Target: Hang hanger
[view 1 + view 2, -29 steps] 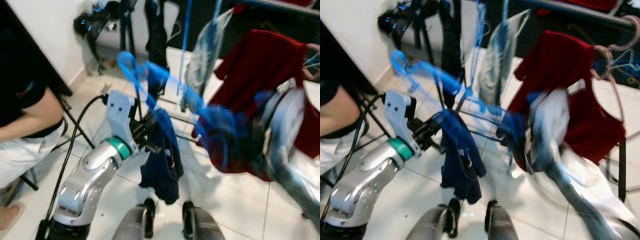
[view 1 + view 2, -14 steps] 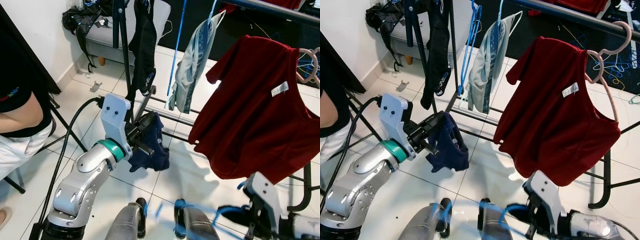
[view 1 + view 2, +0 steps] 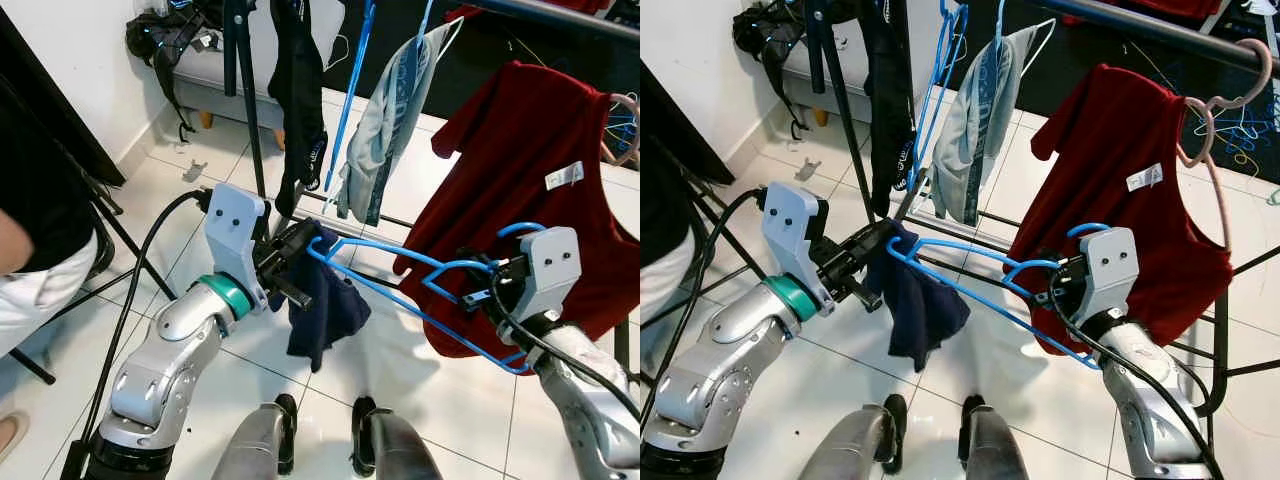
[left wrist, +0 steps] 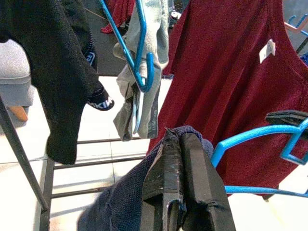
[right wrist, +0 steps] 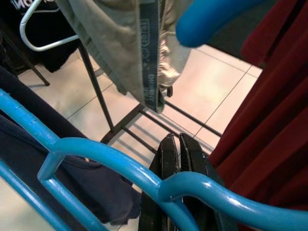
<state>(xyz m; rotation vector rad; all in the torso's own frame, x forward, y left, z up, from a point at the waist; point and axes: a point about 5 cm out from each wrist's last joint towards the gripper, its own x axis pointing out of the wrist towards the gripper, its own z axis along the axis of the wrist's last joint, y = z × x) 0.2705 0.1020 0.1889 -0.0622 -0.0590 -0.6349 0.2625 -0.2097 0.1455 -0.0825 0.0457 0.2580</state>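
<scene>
Now we've brought the hanger over!
Right gripper [image 3: 1065, 283] has moved from 5 o'clock, clenched on the blue hanger [image 3: 970, 270]; left gripper [image 3: 875, 262] stays clamped on the navy garment [image 3: 920, 305], hanger arm in front of it.

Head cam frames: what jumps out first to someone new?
The bright blue plastic hanger stretched across the middle, gripped near its hook by the right hand. Its far end sits in front of the dark navy cloth garment pinched in the left hand. Behind hangs a big dark red T-shirt on the rack.
</scene>
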